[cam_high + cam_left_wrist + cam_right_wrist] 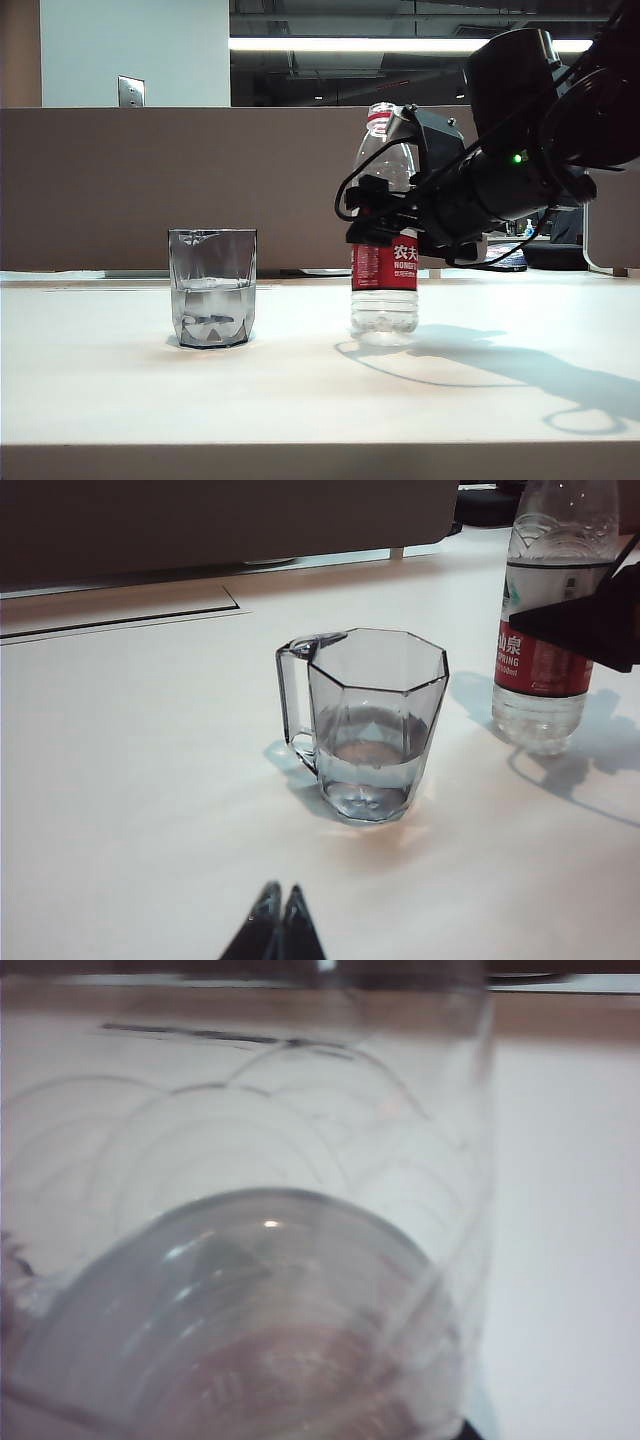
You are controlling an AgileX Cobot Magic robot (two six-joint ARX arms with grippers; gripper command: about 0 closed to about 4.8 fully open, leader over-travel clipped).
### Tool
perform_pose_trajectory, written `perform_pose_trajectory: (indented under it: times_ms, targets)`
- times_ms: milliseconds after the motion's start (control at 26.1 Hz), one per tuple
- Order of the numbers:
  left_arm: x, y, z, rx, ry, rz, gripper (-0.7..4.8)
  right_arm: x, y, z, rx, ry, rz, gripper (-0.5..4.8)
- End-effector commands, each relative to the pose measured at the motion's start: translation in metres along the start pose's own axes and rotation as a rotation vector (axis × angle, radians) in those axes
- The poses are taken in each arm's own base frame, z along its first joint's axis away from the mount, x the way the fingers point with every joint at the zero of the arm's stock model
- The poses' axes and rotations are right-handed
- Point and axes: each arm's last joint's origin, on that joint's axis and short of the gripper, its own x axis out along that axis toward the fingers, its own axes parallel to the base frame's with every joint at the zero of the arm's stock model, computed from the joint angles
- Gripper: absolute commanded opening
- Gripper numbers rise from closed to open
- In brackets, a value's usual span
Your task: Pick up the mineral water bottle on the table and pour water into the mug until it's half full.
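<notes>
my right gripper [372, 212] is sitting at the mineral water bottle [385, 262], upright on the tabletop [300, 400] well right of the part-filled mug [212, 287], fingers' state unclear, while my left gripper [279, 912] is hovering near the mug, fingers pressed together.

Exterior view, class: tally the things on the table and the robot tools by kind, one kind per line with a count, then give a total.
Mineral water bottle: 1, standing upright
Mug: 1, holding some water
Robot tools: 1, right tool at the bottle
Total: 3
</notes>
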Motion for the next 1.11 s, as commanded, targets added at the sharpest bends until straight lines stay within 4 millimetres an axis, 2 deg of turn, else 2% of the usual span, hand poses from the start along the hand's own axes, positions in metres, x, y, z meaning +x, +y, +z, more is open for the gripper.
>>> perform_pose_trajectory:
  times_ms: [38, 77, 115, 307, 498, 537, 805, 1111]
  targets:
    - [0.000, 0.000, 0.002, 0.000, -0.015, -0.001, -0.05, 0.000, 0.001, 0.003, -0.016, -0.027, 0.009, 3.46]
    - [0.000, 0.000, 0.002, 0.000, -0.015, -0.001, -0.05, 0.000, 0.001, 0.003, -0.023, -0.026, 0.009, 3.83]
    - [0.000, 0.000, 0.002, 0.000, -0.015, -0.001, -0.05, 0.000, 0.001, 0.003, -0.023, -0.024, 0.009, 3.95]
    - [0.000, 0.000, 0.002, 0.000, -0.015, -0.001, -0.05, 0.000, 0.001, 0.002, -0.023, -0.011, 0.007, 4.39]
    - [0.000, 0.000, 0.002, 0.000, -0.015, -0.001, -0.05, -0.001, 0.000, 0.000, -0.022, 0.011, 0.005, 4.47]
    - [0.000, 0.000, 0.002, 0.000, -0.015, -0.001, -0.05, -0.001, 0.000, -0.001, -0.021, 0.021, 0.004, 4.72]
    - [0.000, 0.000, 0.002, 0.000, -0.015, -0.001, -0.05, -0.006, 0.000, -0.002, -0.021, 0.028, 0.003, 4.73]
    - [0.000, 0.000, 0.002, 0.000, -0.015, -0.001, -0.05, -0.039, 0.001, -0.003, -0.036, 0.012, -0.003, 4.76]
